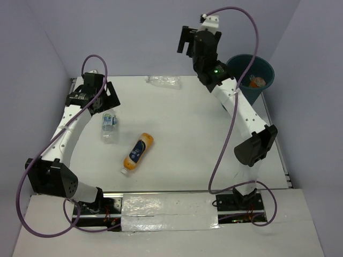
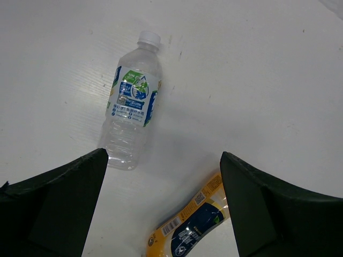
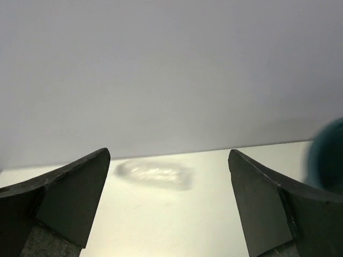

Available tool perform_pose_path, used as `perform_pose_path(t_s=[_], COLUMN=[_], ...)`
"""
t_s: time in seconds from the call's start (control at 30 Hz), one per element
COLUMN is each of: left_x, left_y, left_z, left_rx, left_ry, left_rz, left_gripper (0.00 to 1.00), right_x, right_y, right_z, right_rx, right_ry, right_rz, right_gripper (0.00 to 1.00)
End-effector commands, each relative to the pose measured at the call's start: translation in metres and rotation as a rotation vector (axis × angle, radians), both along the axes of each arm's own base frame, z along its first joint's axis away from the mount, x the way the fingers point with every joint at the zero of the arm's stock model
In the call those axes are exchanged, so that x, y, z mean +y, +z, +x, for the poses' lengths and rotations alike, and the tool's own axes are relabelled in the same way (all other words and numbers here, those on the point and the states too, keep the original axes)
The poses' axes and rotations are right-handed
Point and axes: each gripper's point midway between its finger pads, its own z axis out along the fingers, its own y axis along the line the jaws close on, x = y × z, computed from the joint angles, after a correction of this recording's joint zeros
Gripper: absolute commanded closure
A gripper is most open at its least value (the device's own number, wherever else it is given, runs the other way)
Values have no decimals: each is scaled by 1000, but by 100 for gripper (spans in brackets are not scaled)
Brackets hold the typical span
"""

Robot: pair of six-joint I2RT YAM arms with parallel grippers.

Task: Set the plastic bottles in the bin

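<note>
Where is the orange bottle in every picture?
Top external: the orange bottle lies on the table, left of the middle.
Left wrist: at the bottom edge, partly cut off.
Right wrist: not in it.
Shared landmark: the blue-label bottle lying next to it.

Under the left end effector (image 2: 162, 154) lies a white counter (image 2: 257, 80) with a faint ribbed grain and a few small dark specks. Beyond the right end effector (image 3: 169, 155) a plain lilac-grey wall (image 3: 171, 64) rises from the counter's far edge; similar walls (image 1: 32, 64) stand off to either side, under soft even light
</note>
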Motion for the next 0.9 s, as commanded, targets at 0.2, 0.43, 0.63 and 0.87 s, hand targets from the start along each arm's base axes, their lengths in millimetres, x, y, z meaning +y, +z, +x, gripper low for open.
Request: perform_pose_path(t_s=[0.2,0.43,0.63,0.87], left_x=[28,23,20,23], left_y=[34,34,30,23], left_z=[-22,-30,-32,-35], left_rx=[-63,-66,-44,-36], left_ry=[68,51,41,43], left_rz=[43,9,-4,12], left_gripper=[1,1,0,1], right_x=[115,170,177,184], right_y=[-97,-180,-220,-257], right_z=[-3,15,29,54], right_rx=[250,428,417,409], right_ry=[203,254,138,4], right_rz=[176,438,722,950], right_gripper=[0,0,0,0])
